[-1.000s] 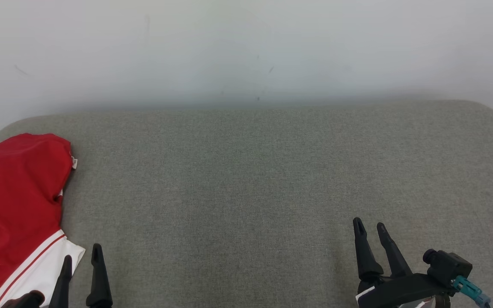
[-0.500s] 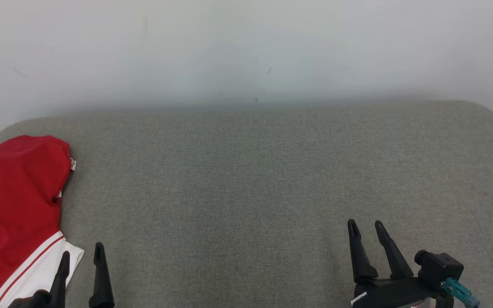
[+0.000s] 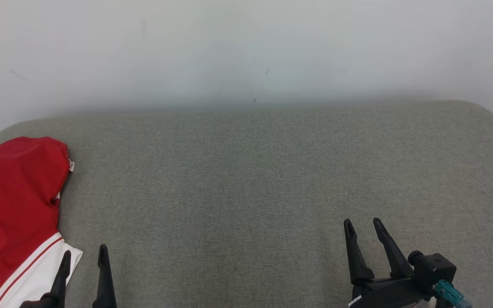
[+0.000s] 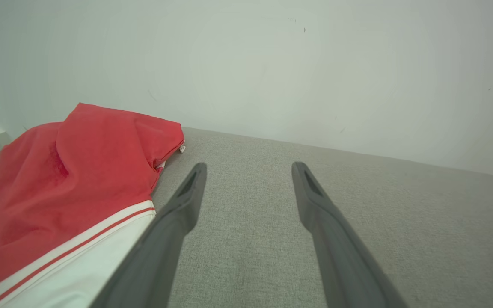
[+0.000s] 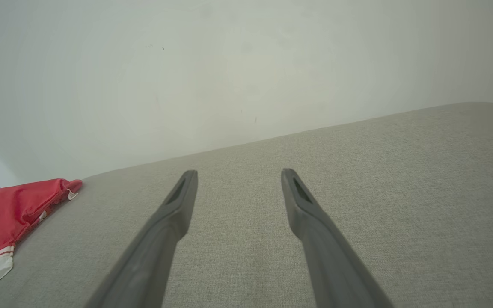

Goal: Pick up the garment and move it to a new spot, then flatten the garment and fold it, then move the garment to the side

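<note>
The red-and-white garment [image 3: 13, 201] is lying bunched at the left of the grey cushion [image 3: 246, 184]. The left gripper [image 3: 84, 250] beside it and the right gripper [image 3: 362, 220] are hovering, fingers apart, empty. I'm thinking a shallow pinch could drag it off the edge.

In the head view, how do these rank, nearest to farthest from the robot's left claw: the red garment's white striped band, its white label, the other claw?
1. White striped band, just left of the left gripper.
2. Small white label, far corner of the red garment.
3. Right gripper, far across the grey fabric.
</note>
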Controlling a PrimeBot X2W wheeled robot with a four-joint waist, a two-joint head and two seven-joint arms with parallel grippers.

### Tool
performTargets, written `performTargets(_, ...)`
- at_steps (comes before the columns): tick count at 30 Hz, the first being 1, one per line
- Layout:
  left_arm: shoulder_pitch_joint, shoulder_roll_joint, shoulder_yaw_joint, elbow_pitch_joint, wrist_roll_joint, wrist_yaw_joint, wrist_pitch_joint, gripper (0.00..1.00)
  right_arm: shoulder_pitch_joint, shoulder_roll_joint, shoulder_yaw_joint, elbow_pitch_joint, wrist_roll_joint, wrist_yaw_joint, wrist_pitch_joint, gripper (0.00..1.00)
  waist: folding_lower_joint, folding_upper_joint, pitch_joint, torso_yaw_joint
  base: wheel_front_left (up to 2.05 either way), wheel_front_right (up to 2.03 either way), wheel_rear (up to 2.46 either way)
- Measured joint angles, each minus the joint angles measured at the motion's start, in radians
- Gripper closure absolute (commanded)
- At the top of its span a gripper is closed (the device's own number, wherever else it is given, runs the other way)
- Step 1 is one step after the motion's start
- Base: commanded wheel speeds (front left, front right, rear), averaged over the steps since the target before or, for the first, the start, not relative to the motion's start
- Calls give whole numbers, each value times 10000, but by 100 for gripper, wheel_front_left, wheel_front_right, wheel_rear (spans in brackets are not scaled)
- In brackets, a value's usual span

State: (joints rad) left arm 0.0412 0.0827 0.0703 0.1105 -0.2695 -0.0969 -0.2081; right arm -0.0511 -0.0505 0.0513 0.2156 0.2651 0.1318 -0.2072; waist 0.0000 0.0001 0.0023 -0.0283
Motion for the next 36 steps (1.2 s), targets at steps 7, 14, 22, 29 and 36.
performTargets(7, 63, -6, 44, -27, 508, -84, -119, 0, 25, 0, -12, -33, -449, 0, -136, 0, 0, 0, -12, -34, 0, 0, 0)
performTargets(14, 109, -27, 136, -8, 986, -134, -276, 0, 72, -4, -71, -19, -888, 0, -276, 0, 0, 0, -10, -65, 0, 0, 0)
performTargets(22, 151, -67, 290, -21, 1478, -178, -403, 0, 81, -4, -186, 4, -1279, 0, -414, 0, 0, 0, 5, -98, 0, 0, 0)
performTargets(29, 197, -117, 408, -29, 1824, -238, -541, 0, 89, -4, -221, 65, -1425, 0, -546, 0, 0, 0, 6, -126, 0, 0, 0)
performTargets(36, 198, -161, 477, -23, 1816, -267, -545, 0, 90, -4, -226, 92, -1346, 0, -568, 0, 0, 0, 8, -116, 0, 0, 0)
